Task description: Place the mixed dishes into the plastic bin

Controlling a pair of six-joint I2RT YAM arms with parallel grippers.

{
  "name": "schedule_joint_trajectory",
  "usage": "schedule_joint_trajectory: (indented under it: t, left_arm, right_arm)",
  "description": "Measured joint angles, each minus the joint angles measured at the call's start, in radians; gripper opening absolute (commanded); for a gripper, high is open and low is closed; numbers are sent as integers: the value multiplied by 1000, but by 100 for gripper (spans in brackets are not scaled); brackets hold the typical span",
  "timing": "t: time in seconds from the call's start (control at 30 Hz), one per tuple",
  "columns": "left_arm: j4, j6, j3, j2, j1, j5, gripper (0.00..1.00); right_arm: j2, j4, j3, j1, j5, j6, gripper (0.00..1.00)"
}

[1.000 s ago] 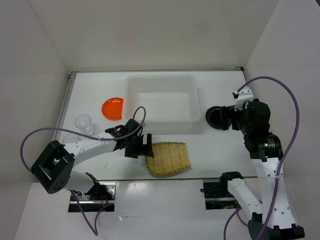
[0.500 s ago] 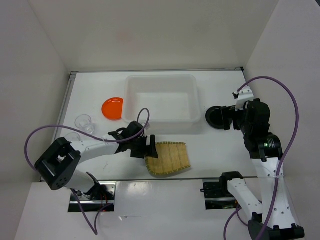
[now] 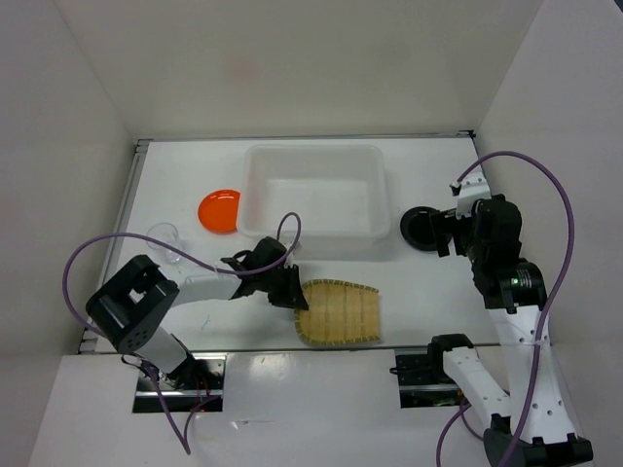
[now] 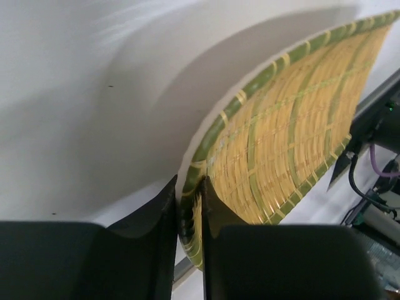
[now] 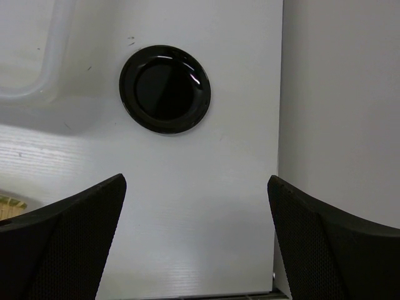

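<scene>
The tan woven tray [image 3: 343,313] lies in front of the plastic bin [image 3: 249,195]. My left gripper [image 3: 289,292] is shut on the tray's left rim. The left wrist view shows the rim pinched between both fingers of that gripper [image 4: 189,201], with the tray [image 4: 294,137] tilted up. The black plate [image 3: 417,229] rests right of the bin. My right gripper [image 3: 440,233] hangs open over its right side, the plate [image 5: 165,89] lying ahead of the gripper [image 5: 197,181]. The orange plate [image 3: 218,209] and a clear cup [image 3: 164,238] sit left of the bin.
White walls close in the table on the left, back and right. The right wall [image 5: 337,94] stands close beside the black plate. A corner of the bin [image 5: 37,69] shows in the right wrist view. The arm bases and mounting plates [image 3: 428,375] line the near edge.
My left gripper slid right onto the tray's left rim and closed on it. The tray shifted a little to the right. The right arm barely moved.
</scene>
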Motion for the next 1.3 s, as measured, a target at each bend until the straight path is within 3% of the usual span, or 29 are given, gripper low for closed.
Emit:
schedule_joint_trajectory:
  t: [0.1,0.27,0.43,0.67,1.0,1.2,1.3]
  left_arm:
    - [2,4,3,0,-2,13,0]
    - [-64,3,16,-32,-9,6,0]
    - [-277,5,72,-202,-22,-51,0]
    - [-577,19,390,-293,2,-58,0]
    - [-767,95,1041,-25,166,81,0]
    - [-859,203,1316,223,394,142,0]
    - [-866,249,1376,365,474,146,0]
  right_arm:
    - [-1,1,0,1,5,-3,98]
    - [-10,4,-7,1,8,-3,98]
    - [-29,11,-32,1,9,-2,98]
    - [-34,26,-47,3,12,-2,98]
    - [-42,50,-66,3,24,-2,98]
    - [-53,53,-66,3,30,-2,98]
    - [-58,58,-66,3,31,-2,98]
